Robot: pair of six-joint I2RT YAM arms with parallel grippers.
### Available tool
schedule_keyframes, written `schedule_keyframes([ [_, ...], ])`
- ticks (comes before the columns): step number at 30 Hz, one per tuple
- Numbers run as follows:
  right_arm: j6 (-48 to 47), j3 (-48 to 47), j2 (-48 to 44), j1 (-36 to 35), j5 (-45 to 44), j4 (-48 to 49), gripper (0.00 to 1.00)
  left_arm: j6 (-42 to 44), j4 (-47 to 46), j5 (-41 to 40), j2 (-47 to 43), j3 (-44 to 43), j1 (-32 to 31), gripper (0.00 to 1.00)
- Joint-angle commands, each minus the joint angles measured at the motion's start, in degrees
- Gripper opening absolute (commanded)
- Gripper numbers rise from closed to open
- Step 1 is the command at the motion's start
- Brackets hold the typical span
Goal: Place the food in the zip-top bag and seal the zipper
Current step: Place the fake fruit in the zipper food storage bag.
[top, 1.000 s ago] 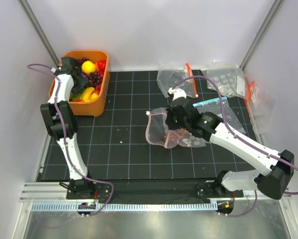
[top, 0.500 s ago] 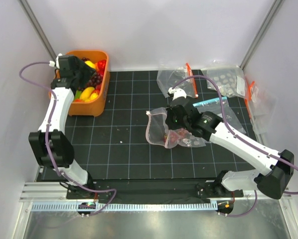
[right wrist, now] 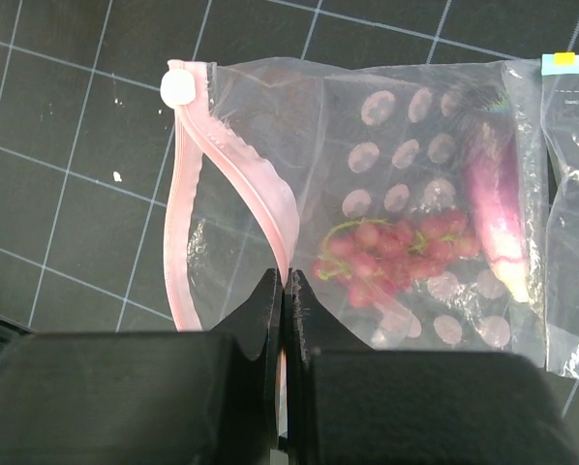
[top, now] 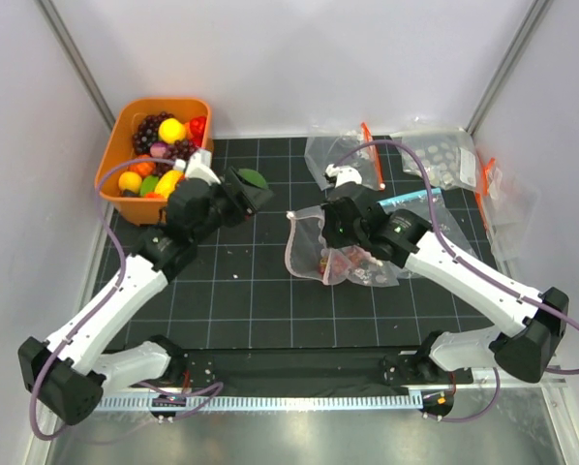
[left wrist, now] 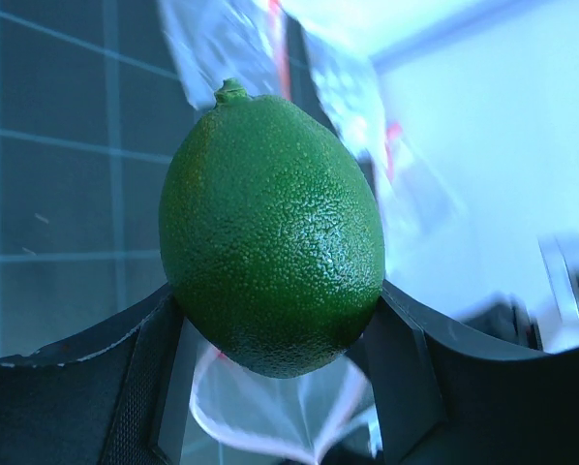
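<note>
My left gripper (top: 243, 187) is shut on a green lime (top: 252, 178) and holds it above the mat, between the orange tub (top: 125, 121) and the zip-top bag (top: 343, 257). In the left wrist view the lime (left wrist: 270, 232) sits between both fingers (left wrist: 135, 387), with the open bag mouth (left wrist: 270, 426) beyond it. My right gripper (top: 333, 228) is shut on the pink zipper (right wrist: 236, 184) and holds the bag's mouth open to the left. Inside the bag (right wrist: 406, 126) lie red grapes (right wrist: 386, 262) and a pink piece (right wrist: 498, 213). More food, such as a yellow lemon (top: 171, 131), is in the tub.
Other clear bags lie at the back right: one with an orange strip (top: 338, 155), a dotted one (top: 444, 155), one with a blue strip (top: 415, 203), and one by the right wall (top: 502, 194). White walls and frame posts enclose the black grid mat (top: 231, 281).
My left arm has left the orange tub and swung right and forward, carrying the green lime toward the bag. My right gripper and the bag have stayed put.
</note>
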State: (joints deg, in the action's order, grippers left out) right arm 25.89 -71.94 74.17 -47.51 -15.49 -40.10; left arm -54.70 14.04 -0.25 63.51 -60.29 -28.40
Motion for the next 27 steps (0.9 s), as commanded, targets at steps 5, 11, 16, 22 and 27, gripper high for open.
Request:
schedule_keyframes([
  [5, 2.1, -3.1, -2.0, 0.1, -3.0, -2.1, 0.01, 0.6, -6.8, -7.1, -1.4, 3.9, -18.1, 0.27],
  [11, 3.7, -2.7, -4.8, 0.1, -4.6, -3.1, 0.01, 1.4, -7.0, -7.7, 2.0, 5.2, -25.7, 0.27],
  [16, 4.3, -2.2, -6.5, 0.1, -5.6, -3.8, 0.01, 1.0, -8.3, -7.5, 5.1, 6.9, -26.5, 0.28],
  [22, 5.0, -1.5, -7.6, 0.1, -4.8, -3.9, 0.01, 1.8, -8.4, -5.9, 9.7, 4.8, -26.9, 0.29],
  [27, 5.0, -0.8, -8.5, 0.1, -5.9, -4.0, 0.01, 2.8, -8.4, -4.4, 12.9, 2.2, -28.4, 0.31],
])
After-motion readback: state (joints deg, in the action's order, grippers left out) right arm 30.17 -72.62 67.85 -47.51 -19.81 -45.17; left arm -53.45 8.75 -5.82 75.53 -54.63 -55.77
